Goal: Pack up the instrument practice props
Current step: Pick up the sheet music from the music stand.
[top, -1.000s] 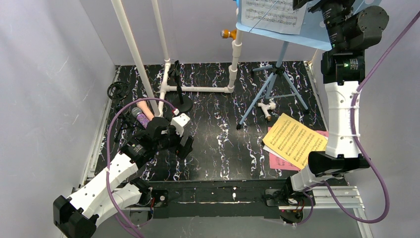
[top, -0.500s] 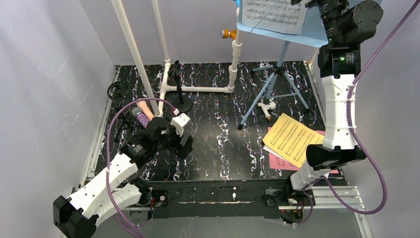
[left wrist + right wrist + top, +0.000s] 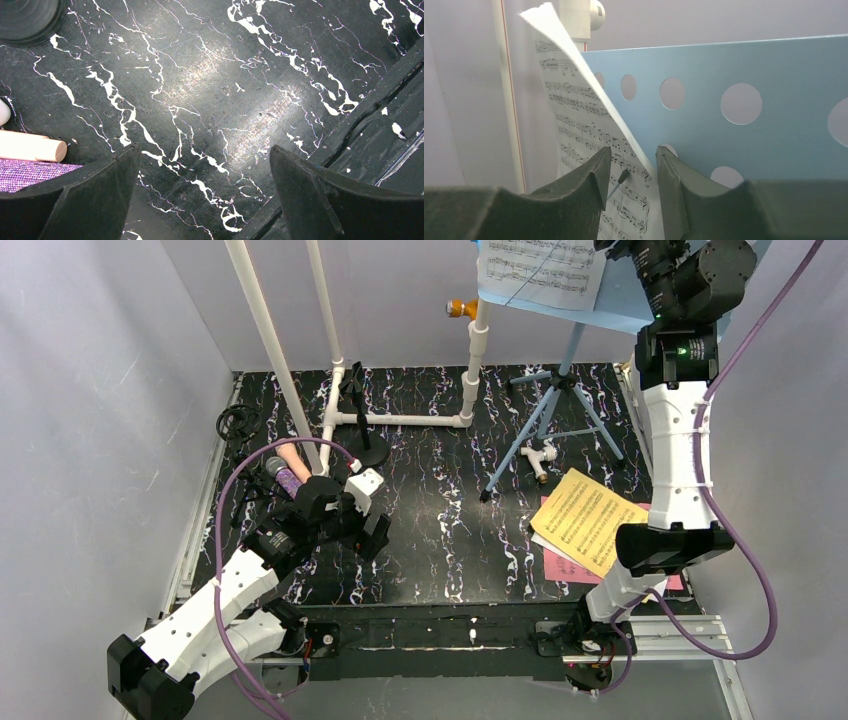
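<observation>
A white sheet-music page (image 3: 579, 120) leans on the light-blue perforated music rack (image 3: 734, 145), its right edge curling off the rack. My right gripper (image 3: 632, 150) is raised to the rack's top (image 3: 620, 300), jaws half closed, with that loose page edge in the gap between them; neither pad presses it. A thin retaining wire tip (image 3: 623, 176) lies on the page. My left gripper (image 3: 203, 149) hovers wide open over bare table, beside the pink microphone (image 3: 30, 148) and the glittery purple microphone (image 3: 30, 172). Yellow (image 3: 595, 520) and pink pages (image 3: 565, 565) lie at the right.
The white pipe frame (image 3: 400, 420) stands at the back with a round-base mic mount (image 3: 365, 452) beside it. The rack's blue tripod legs (image 3: 555, 425) spread on the marbled table. A black coiled cable (image 3: 240, 423) lies at the far left edge.
My right arm has shifted slightly left at the rack, and its jaws have narrowed around the page's edge. The left arm has stayed still.
</observation>
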Motion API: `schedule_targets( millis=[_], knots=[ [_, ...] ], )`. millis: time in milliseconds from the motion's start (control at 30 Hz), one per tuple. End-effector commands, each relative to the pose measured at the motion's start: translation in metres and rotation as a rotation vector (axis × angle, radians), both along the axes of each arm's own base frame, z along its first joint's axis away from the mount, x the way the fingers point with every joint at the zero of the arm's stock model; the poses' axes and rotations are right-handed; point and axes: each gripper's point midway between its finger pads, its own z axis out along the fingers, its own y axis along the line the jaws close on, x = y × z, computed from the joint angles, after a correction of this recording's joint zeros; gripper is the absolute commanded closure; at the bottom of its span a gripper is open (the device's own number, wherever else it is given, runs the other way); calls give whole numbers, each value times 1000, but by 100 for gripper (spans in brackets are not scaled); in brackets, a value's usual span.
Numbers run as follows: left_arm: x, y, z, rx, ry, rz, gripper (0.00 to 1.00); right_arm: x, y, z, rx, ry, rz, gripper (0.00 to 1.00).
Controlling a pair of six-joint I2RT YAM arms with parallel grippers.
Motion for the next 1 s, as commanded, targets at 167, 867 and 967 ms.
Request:
schedule_targets(
  millis=[167, 867, 967],
  knots=[
    [-1, 4, 3, 3, -9, 3, 0, -2, -10, 23, -13, -87, -66, 69],
    [-1, 5, 1, 11, -7, 9, 0, -122, -29, 124, -63, -439, -189, 99],
    [-1, 5, 1, 11, -5, 9, 0, -155, -13, 126, -109, -454, -89, 99]
  ],
)
